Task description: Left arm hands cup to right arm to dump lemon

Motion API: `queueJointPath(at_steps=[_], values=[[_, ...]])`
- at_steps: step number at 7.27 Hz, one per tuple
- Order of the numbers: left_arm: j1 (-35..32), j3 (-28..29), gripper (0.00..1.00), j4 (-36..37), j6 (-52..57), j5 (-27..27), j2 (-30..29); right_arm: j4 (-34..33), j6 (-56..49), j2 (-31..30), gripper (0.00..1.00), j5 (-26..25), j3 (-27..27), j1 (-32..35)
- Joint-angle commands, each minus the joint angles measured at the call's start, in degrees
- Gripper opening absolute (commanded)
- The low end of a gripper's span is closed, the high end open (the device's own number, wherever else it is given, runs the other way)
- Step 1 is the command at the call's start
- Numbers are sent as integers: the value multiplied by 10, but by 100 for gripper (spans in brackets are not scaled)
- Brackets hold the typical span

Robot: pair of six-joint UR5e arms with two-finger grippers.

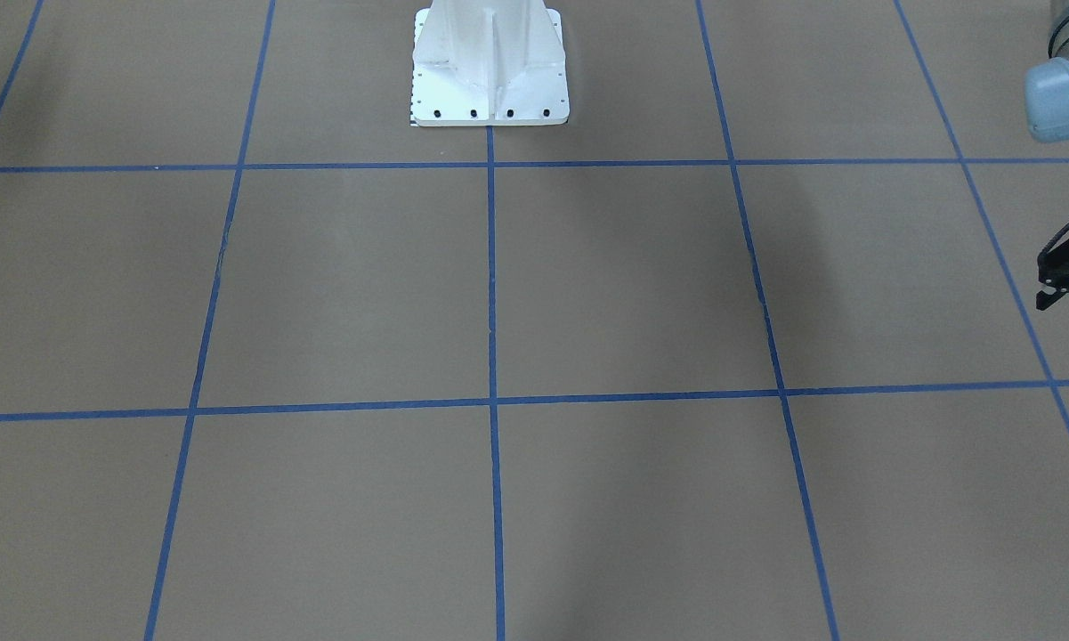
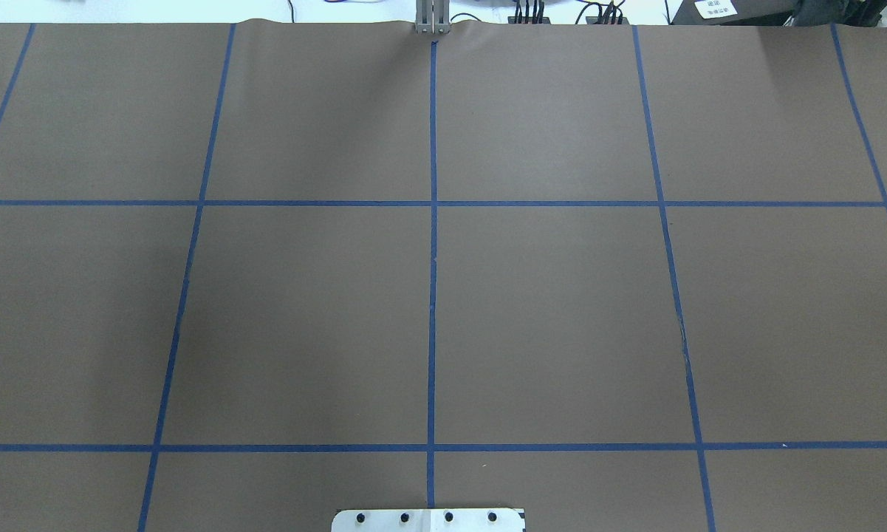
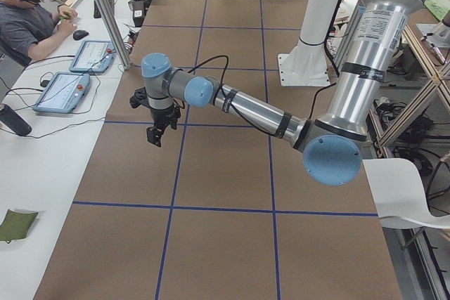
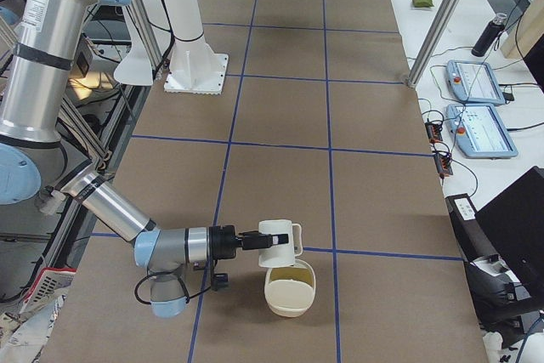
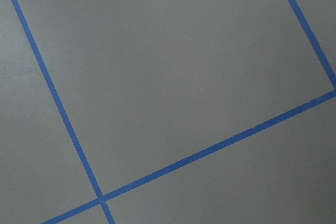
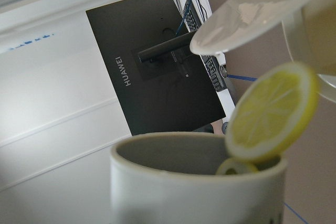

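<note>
In the exterior right view my right gripper (image 4: 255, 241) holds the white cup (image 4: 279, 242) by its side, tipped on its side in the air over a cream bowl (image 4: 290, 295). In the right wrist view the cup (image 6: 199, 182) fills the bottom. A yellow lemon slice (image 6: 270, 111) sits at its rim, towards the bowl (image 6: 252, 9). My left gripper (image 1: 1068, 276) is empty at the front-facing view's right edge, above the table. One finger (image 1: 1045, 299) stands out at its body's outer side. It also shows in the exterior left view (image 3: 158, 131).
The white robot pedestal (image 1: 489, 71) stands at the table's robot side. A seated operator (image 3: 28, 12) and tablets (image 3: 60, 93) are beside the table. A black monitor (image 6: 157, 72) lies beyond the cup. The brown table (image 2: 546, 310) carries blue tape lines.
</note>
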Motion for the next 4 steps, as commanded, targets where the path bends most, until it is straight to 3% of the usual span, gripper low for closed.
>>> queueJointPath(at_steps=[1,4], values=[[0,0,100,0,0,0,0,15,70,0,0,-9,-6,15],[-1,0,100,0,0,0,1,16,69,7,0,-9,-3,20]])
